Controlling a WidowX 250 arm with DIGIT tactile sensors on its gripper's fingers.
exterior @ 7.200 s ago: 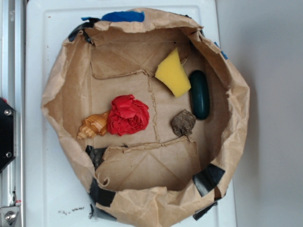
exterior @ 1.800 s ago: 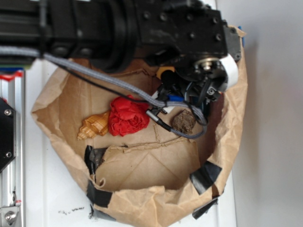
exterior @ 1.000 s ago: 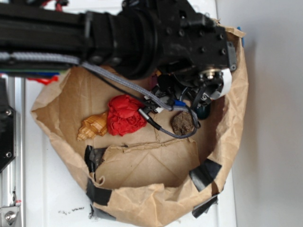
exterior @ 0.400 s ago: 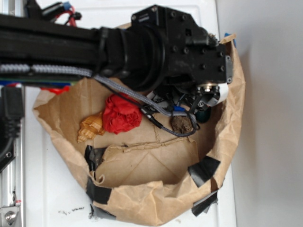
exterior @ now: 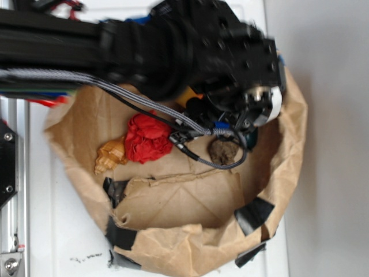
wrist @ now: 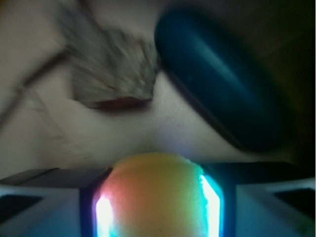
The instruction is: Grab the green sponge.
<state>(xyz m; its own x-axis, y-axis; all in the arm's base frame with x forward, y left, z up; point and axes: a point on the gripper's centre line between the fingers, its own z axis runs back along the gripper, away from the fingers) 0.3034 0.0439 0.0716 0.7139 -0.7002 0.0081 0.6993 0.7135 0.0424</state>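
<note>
Apparently the grab is not yet made: the wrist view shows the green sponge [wrist: 222, 79] lying free on the brown paper, slanting from upper middle toward the right, with nothing pressed against it. Just beside its upper end sits the brown clump [wrist: 111, 69]. What is left, by my judgement, is letting go of the yellow piece between the fingers, then the closing-in on the sponge, the squeeze and the lift.

From above, the black arm [exterior: 115, 46] reaches in from the left across the far side of the paper bag [exterior: 173, 242], which is rolled down into a shallow tray. Its wrist hangs over the bag's right half, covering most of the sponge; only a dark sliver [exterior: 252, 137] peeks out below the wrist, near the bag's right wall, with the clump [exterior: 222, 151] next to it.

The fingers are apart, with a yellow piece held between them: the overhead view hides them under the wrist, but the wrist view shows both at its bottom edge.

Well apart, in the bag's left half, lie a red crumpled piece [exterior: 147, 138] and a tan shell [exterior: 110, 156], touching.
</note>
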